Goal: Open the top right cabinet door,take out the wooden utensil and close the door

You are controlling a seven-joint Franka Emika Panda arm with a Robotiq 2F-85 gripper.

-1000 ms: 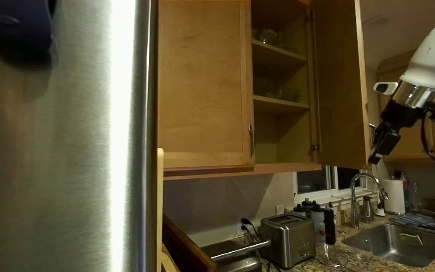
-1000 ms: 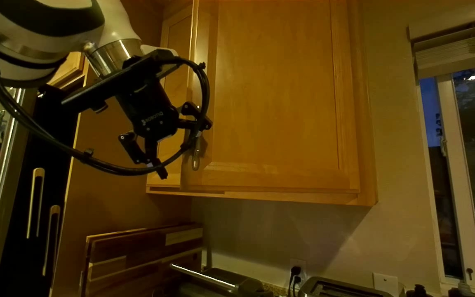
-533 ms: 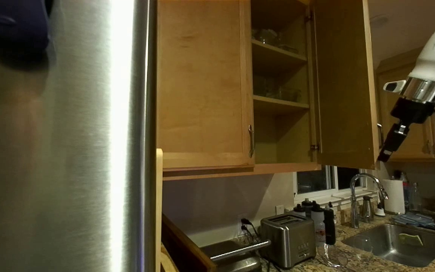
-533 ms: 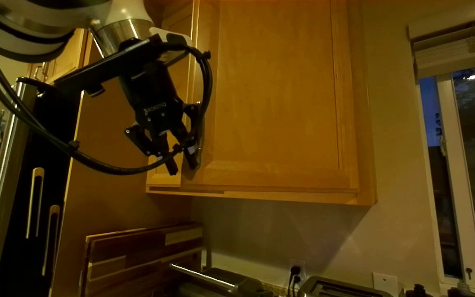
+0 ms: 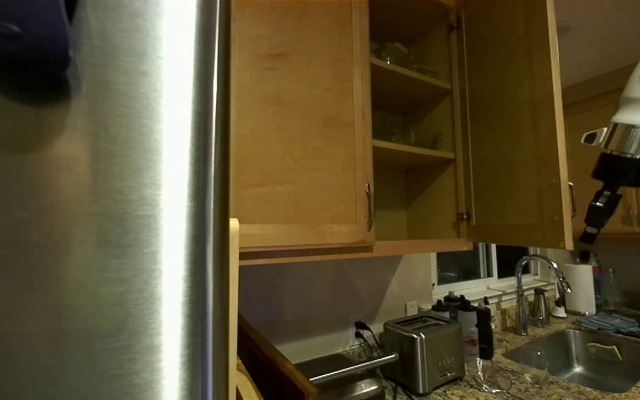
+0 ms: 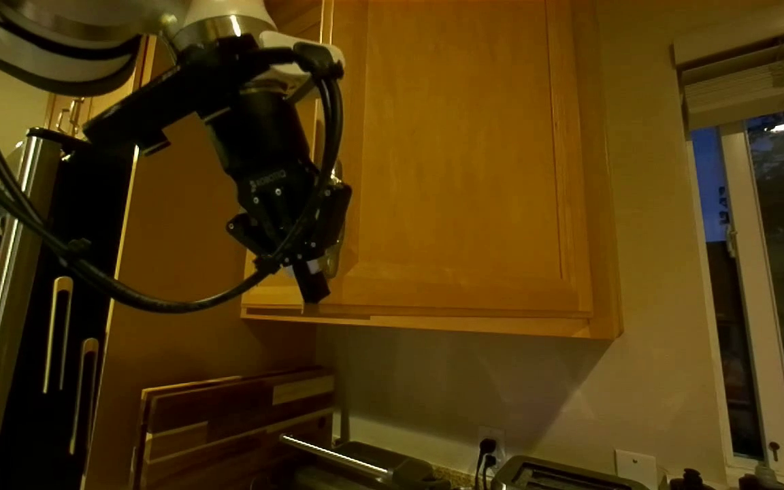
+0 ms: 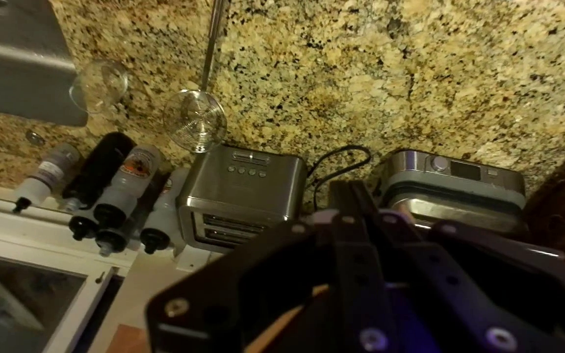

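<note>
The top right cabinet door (image 5: 511, 128) stands swung out on its right-hand hinges, and its handle (image 5: 572, 200) shows at the free edge. From the front, the door's panel (image 6: 453, 156) fills the middle of an exterior view, with the handle (image 6: 333, 258) partly behind my gripper (image 6: 314, 291). That gripper (image 5: 588, 238) is just outside the free edge, below the handle, a small gap apart from the door. Its fingers meet at the tips in the wrist view, nothing visible between them. Glassware (image 5: 395, 54) sits on the cabinet shelves. The wooden utensil is hidden or out of view.
The neighbouring cabinet door (image 5: 300, 122) is closed. Below stand a toaster (image 7: 243, 181), several bottles (image 7: 135, 171), another metal appliance (image 7: 454, 181) and a sink (image 5: 586, 366). A fridge (image 5: 125, 200) flanks the left, and cutting boards (image 6: 235, 422) lean on the side panel.
The jaws have come together. In an exterior view the door has swung farther out, and my gripper has moved right, ending slightly lower, off the door edge.
</note>
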